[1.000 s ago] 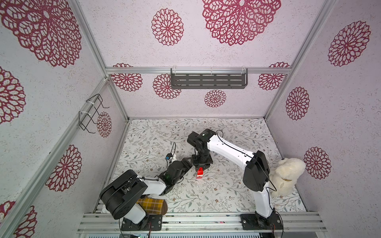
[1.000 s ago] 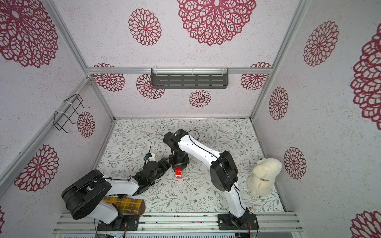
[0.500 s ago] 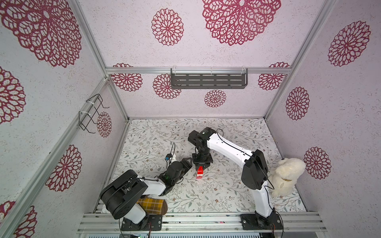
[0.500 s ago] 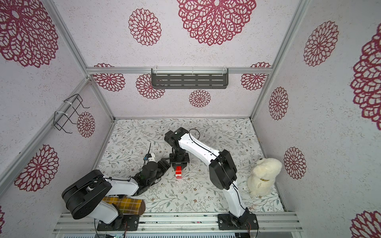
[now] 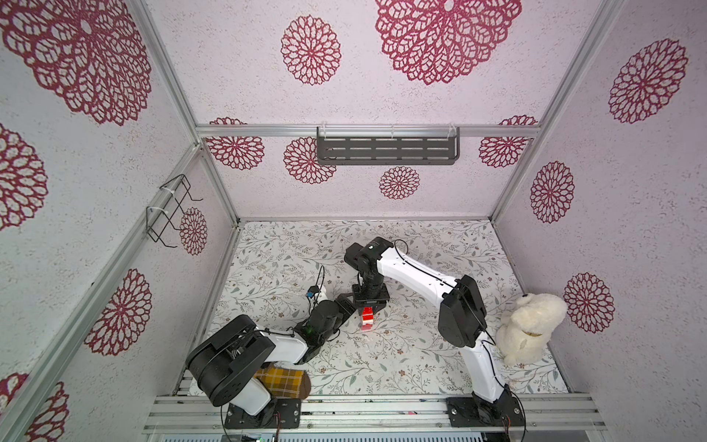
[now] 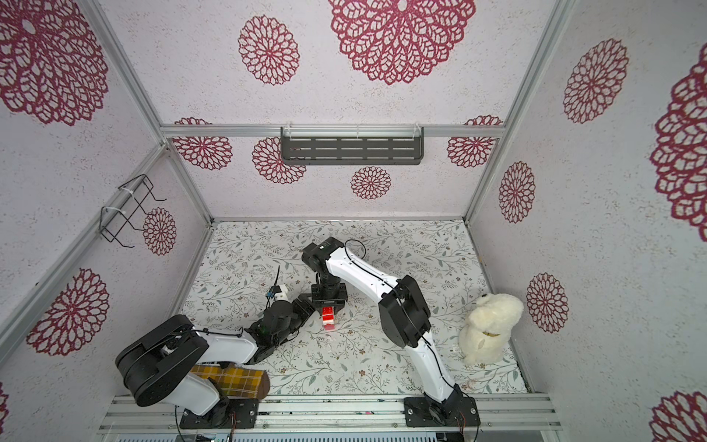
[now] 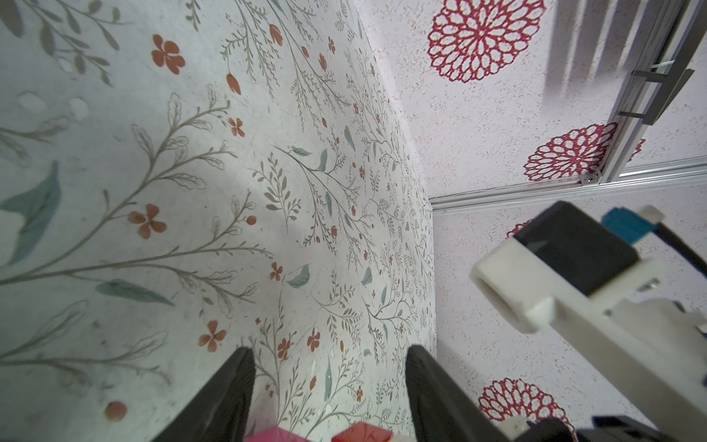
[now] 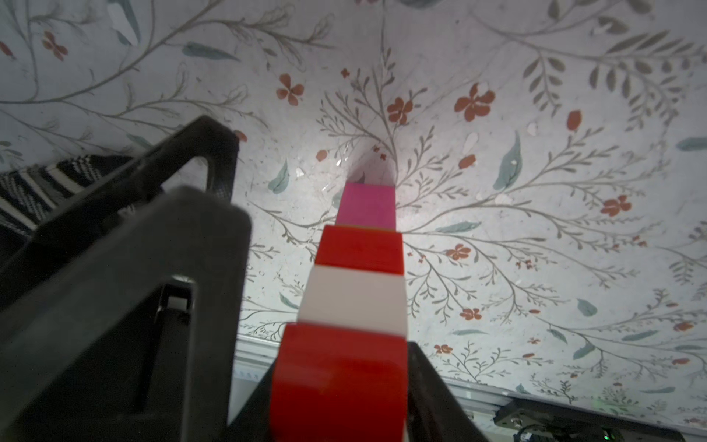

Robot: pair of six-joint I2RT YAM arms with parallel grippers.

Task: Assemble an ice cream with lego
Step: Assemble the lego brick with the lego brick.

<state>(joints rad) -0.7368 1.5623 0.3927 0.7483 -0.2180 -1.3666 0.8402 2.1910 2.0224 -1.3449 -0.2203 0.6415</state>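
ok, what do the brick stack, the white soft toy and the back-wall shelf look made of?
brick stack: hard moulded plastic, smooth and slightly glossy, with crisp edges.
soft toy: plush fabric, with a fuzzy outline.
shelf: probably dark painted metal, thin and slotted; could be plastic.

**Two high eyes, two wrist eyes close to the bench**

Both top views look from high at the front, down and towards the back wall (image 5: 363, 191). They stand far enough off to take in the whole bench (image 5: 401, 356) and the grey shelf (image 5: 386, 151). They share almost the entire scene, shifted slightly sideways.

The left wrist view looks along the left end effector (image 7: 329, 350), very near the bench, towards a wall corner (image 7: 432, 203) at the frame's right. The right wrist view looks steeply down past the right end effector (image 8: 340, 382), close along the ice cream (image 8: 355, 298).

All four views share that stack, low in each frame.
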